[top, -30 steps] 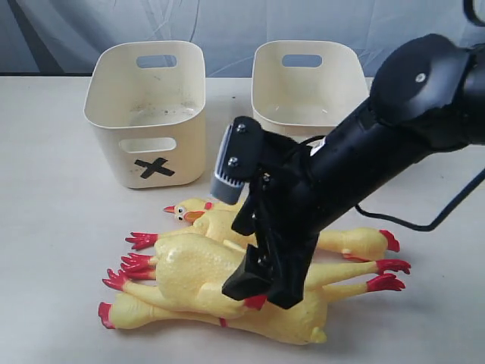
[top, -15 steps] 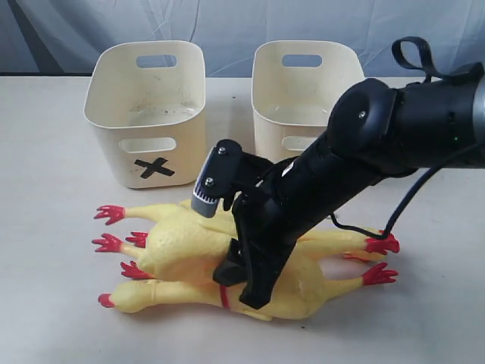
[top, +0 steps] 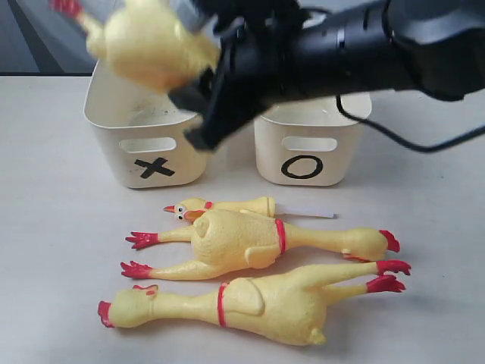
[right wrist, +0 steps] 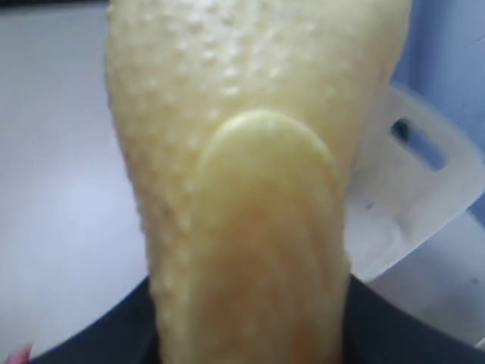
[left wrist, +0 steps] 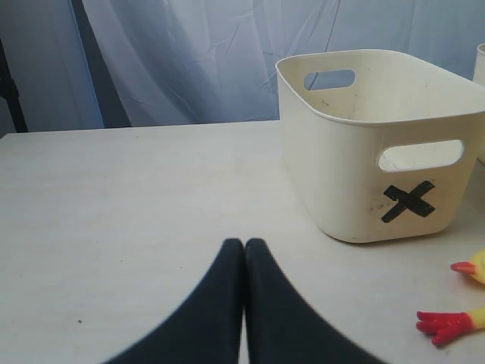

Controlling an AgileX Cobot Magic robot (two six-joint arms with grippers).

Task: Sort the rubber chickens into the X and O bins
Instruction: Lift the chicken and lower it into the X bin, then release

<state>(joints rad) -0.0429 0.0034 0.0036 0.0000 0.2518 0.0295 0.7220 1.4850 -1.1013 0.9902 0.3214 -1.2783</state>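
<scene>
My right gripper [top: 198, 106] is shut on a yellow rubber chicken [top: 148, 42] and holds it in the air above the X bin [top: 148, 144]; the chicken is motion-blurred, with a red foot at the top left. In the right wrist view its bumpy yellow body [right wrist: 250, 189] fills the frame between the dark fingers. The O bin [top: 307, 155] stands to the right of the X bin. On the table lie a small head-and-neck piece [top: 220, 206] and two long chickens [top: 250, 241] [top: 250, 303]. My left gripper [left wrist: 244, 244] is shut and empty, held well above bare table near the X bin [left wrist: 379, 152].
A thin white strip [top: 307, 214] lies next to the head-and-neck piece. A black cable [top: 394, 136] hangs from the right arm over the table. A red chicken foot [left wrist: 447, 324] and a beak [left wrist: 471, 269] show at the edge of the left wrist view. A pale curtain hangs behind.
The right arm has lifted one chicken off the pile and swung it up and back over the X bin. The chickens left on the table have settled apart, and the O mark now shows.
</scene>
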